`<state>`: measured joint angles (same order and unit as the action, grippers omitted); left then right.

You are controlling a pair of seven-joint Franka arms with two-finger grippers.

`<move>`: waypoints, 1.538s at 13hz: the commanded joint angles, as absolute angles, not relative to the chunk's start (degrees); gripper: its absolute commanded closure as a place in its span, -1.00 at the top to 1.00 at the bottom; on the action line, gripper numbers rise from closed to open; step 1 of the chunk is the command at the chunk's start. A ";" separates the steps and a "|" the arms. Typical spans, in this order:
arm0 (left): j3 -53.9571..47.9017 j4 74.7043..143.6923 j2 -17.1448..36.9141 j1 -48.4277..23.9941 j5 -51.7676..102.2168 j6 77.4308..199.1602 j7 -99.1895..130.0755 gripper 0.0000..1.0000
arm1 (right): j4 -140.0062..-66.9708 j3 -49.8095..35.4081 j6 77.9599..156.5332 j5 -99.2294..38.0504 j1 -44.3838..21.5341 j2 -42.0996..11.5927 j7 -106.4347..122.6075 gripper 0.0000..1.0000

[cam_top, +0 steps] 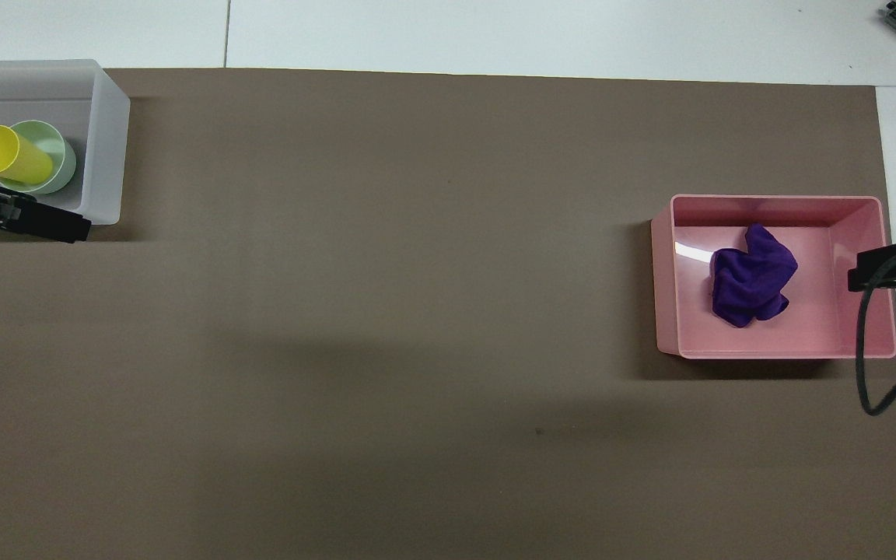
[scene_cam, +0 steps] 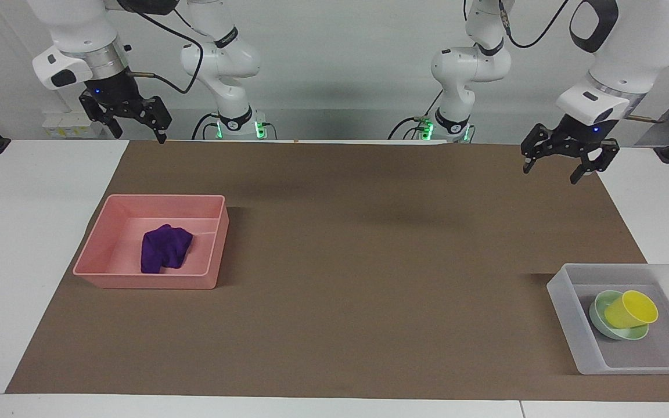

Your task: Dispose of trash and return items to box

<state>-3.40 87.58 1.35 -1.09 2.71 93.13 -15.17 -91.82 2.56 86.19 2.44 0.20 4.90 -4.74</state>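
The purple cloth (scene_cam: 165, 248) lies crumpled in the pink tray (scene_cam: 148, 282), as the overhead view (cam_top: 751, 286) also shows. The yellow cup (scene_cam: 630, 309) leans on its side in the mint-green bowl (scene_cam: 600, 322), and both sit in the clear-white box (scene_cam: 567, 307) at the left arm's end of the table. My left gripper (scene_cam: 550, 174) is open and empty, raised over the mat's edge between the box and the robots. My right gripper (scene_cam: 140, 138) is open and empty, and waits raised over the table's edge by the pink tray.
A brown mat (scene_cam: 369, 261) covers most of the table. The pink tray (cam_top: 775, 201) stands at the right arm's end and the box (cam_top: 110, 148) at the left arm's end. A black cable (cam_top: 864, 373) hangs from the right arm beside the pink tray.
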 commanded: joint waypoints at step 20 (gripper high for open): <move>-2.55 91.58 -1.49 -0.88 1.67 90.53 -12.39 1.00 | -93.43 2.20 86.13 2.55 0.88 6.50 -3.51 1.00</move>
<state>-2.54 89.35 0.29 -0.80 2.56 89.24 -13.37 -91.82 2.56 86.19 2.44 0.21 4.90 -4.74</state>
